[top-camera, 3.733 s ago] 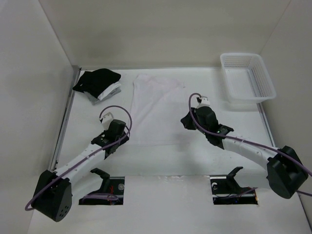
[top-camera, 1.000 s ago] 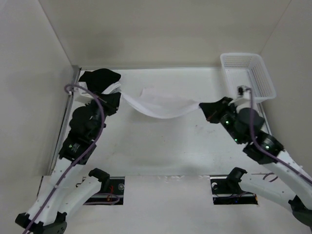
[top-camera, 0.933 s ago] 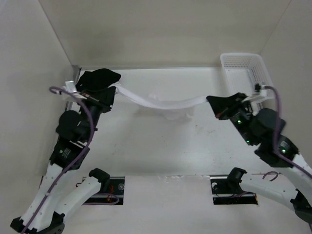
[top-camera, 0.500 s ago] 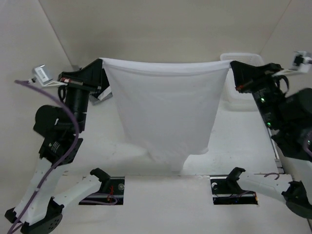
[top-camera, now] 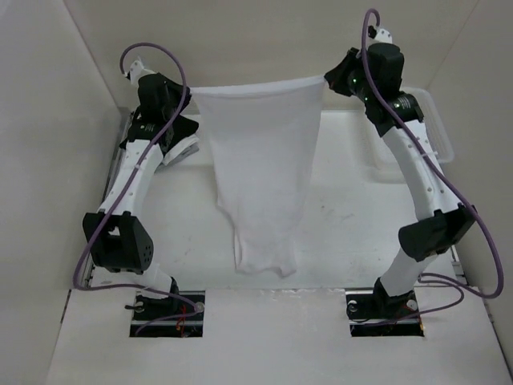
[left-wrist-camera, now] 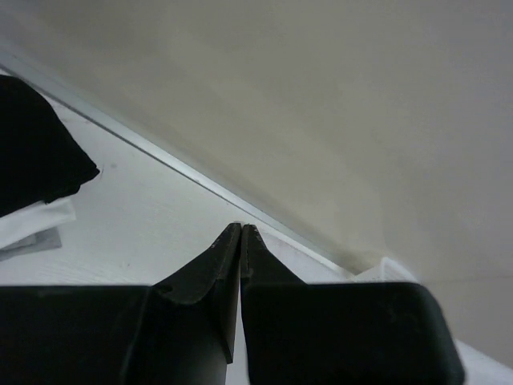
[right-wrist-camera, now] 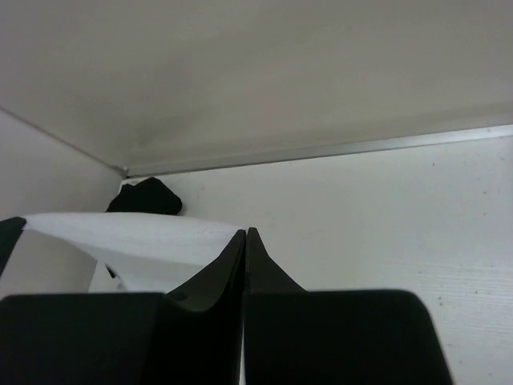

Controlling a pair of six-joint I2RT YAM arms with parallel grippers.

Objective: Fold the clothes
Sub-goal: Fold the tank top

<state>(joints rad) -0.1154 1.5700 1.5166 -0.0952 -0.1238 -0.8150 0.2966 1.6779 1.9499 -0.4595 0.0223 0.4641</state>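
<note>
White table (top-camera: 361, 216), white top (top-camera: 264, 160) hanging, left hand (top-camera: 187, 94) and right hand (top-camera: 327, 80) clamped on its corners

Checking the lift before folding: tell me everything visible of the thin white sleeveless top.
The thin white sleeveless top looks soft. It hangs spread between the left gripper and right gripper, each shut on an upper corner, top edge taut. It narrows downward; whether its uneven lower end touches the white table is unclear.

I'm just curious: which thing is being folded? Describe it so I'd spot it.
Above the table, the top hangs between the left gripper and right gripper, which pinch its upper corners. It is plain white, unlike the dark pile at far left.
</note>
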